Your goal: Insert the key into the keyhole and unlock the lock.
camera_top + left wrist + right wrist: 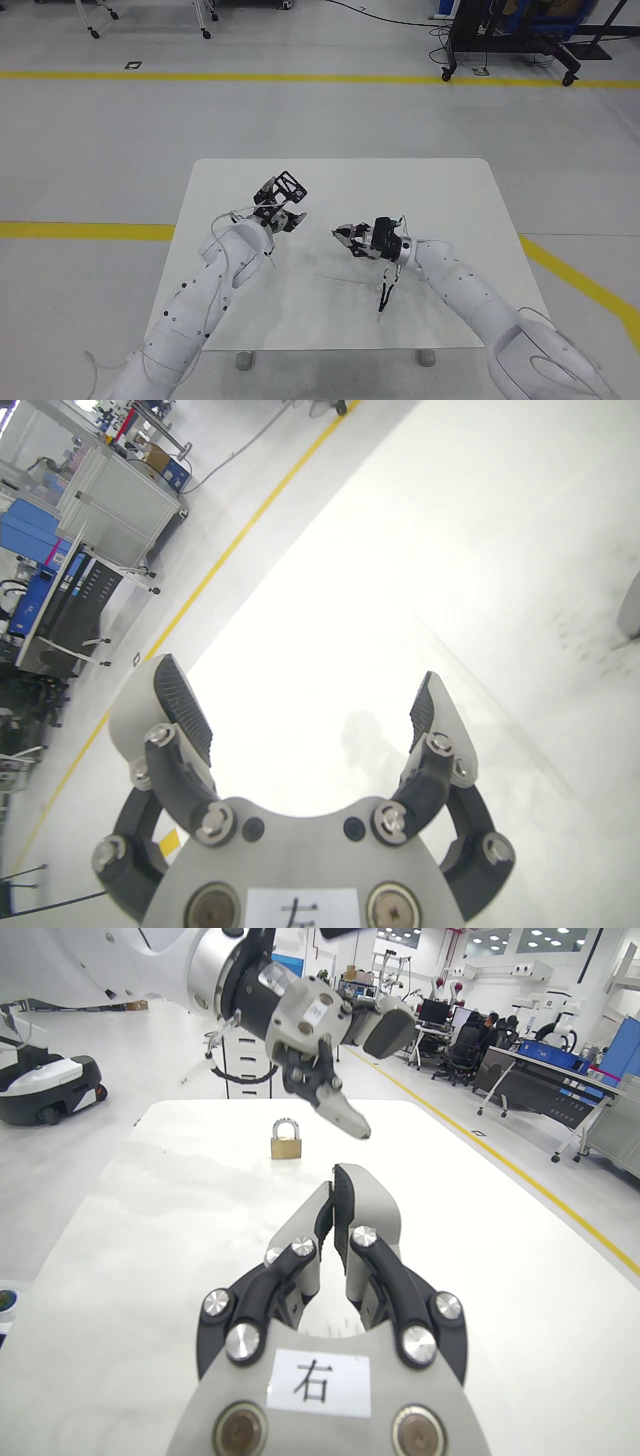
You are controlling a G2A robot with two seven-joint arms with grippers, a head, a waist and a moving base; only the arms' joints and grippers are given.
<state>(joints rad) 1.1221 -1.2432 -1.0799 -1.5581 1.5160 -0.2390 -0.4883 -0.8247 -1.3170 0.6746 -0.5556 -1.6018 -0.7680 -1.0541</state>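
Observation:
A small brass padlock (286, 1141) stands upright on the white table (450, 200), its steel shackle up. My left gripper (370, 1078) hangs above and just beside it, open; its own view shows the two ribbed pads (185, 710) wide apart over bare tabletop with nothing between them. My right gripper (336, 1174) is level with the table a short way from the padlock and pointing at it, shut, pads pressed together. I cannot make out a key between them. In the top view the left gripper (283, 202) and right gripper (345, 238) face each other mid-table.
A black cable (385, 288) hangs from the right forearm down to the table. The table's far half and right side are bare. Beyond the edge are a white wheeled base (50, 1078) and desks with chairs (465, 1053).

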